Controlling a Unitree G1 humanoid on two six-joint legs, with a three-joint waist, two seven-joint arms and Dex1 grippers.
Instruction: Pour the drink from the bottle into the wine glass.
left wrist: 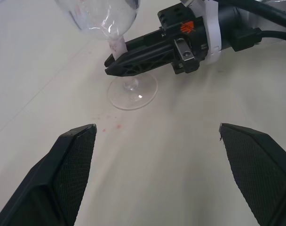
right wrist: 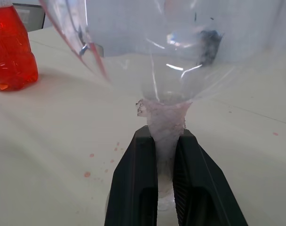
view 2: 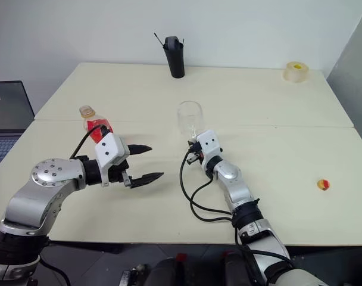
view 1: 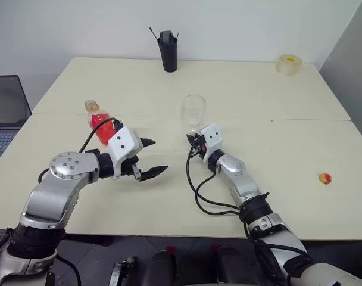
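Note:
The bottle (view 1: 98, 123) stands on the table at the left, part full of the red drink (right wrist: 10, 47), with an orange neck ring and no cap on it. My left gripper (view 1: 160, 156) hovers open just to its right, empty, and its wrist hides the bottle's lower right side. The wine glass (view 1: 193, 110) stands upright at the table's middle with an empty bowl and its foot (left wrist: 132, 92) on the table. My right gripper (right wrist: 165, 136) is shut on the stem just under the bowl. The left fingers (left wrist: 70, 160) point toward the glass from a short way off.
A tall black holder (view 1: 168, 50) stands at the far edge, and a tape roll (view 1: 289, 64) lies at the far right corner. A small red and yellow object (view 1: 325, 178) rests on the right. A laptop (view 1: 5, 113) sits off the left edge. Red droplets (left wrist: 107, 126) speckle the table near the glass.

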